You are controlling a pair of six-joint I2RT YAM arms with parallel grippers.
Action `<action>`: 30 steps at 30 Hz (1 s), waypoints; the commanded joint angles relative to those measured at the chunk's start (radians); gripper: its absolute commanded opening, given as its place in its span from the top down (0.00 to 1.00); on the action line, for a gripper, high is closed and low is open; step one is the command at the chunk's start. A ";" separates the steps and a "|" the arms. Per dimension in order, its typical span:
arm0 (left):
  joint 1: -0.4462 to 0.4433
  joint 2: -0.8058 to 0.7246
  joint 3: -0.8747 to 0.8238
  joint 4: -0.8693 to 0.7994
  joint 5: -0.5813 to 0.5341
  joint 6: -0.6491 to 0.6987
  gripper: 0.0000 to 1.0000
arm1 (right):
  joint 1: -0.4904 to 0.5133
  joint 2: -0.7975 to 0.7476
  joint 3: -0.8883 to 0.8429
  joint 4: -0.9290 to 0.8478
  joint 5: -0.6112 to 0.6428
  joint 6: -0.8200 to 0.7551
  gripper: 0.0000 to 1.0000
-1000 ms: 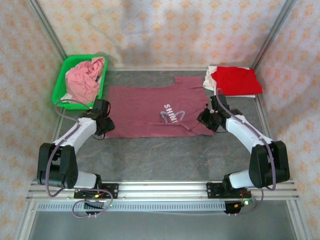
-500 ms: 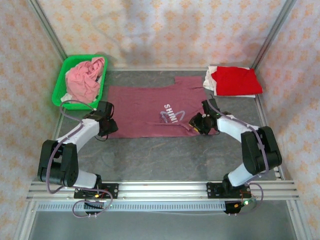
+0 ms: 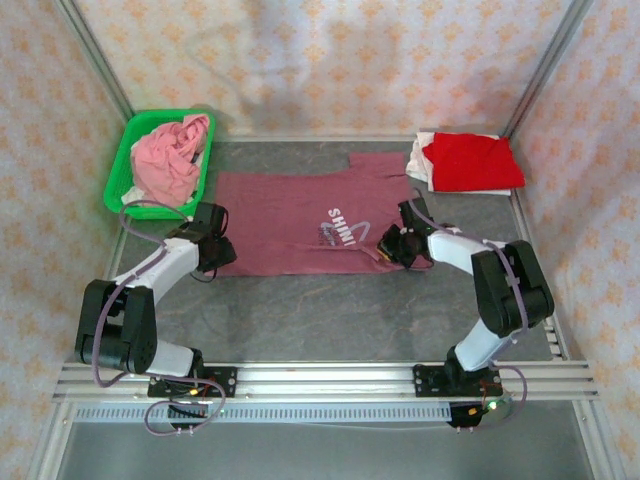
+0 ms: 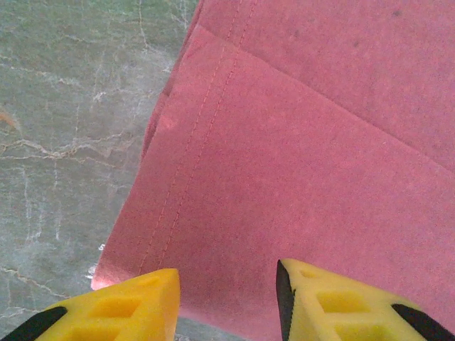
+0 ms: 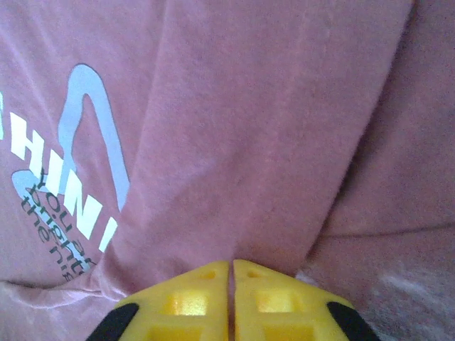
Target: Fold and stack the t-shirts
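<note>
One maroon shirt (image 3: 290,225) lies flat on the tabletop (image 3: 330,310), long axis running left-right between both arms. Right hand (image 5: 232,273) is pressed together at the sleeve fold, left hand (image 4: 227,284) spread over the hem corner.

Peachy floral-print walls (image 3: 330,60) all round, aluminium corner posts (image 3: 95,60) running up the sides. Grey marbled bench (image 3: 330,310) underneath, pale veins through it, silver slotted rail (image 3: 320,385) along the near edge. Soft, even light, faint shadows.
</note>
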 commanded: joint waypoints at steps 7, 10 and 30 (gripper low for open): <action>-0.005 0.006 -0.019 0.033 -0.010 -0.011 0.60 | 0.006 0.010 0.077 0.020 0.033 0.009 1.00; -0.004 0.003 -0.020 0.027 -0.013 -0.009 0.60 | 0.017 -0.041 0.054 -0.007 0.042 0.013 0.93; -0.015 -0.012 -0.041 0.039 0.018 -0.015 0.57 | 0.065 -0.095 -0.084 0.032 0.039 0.090 0.56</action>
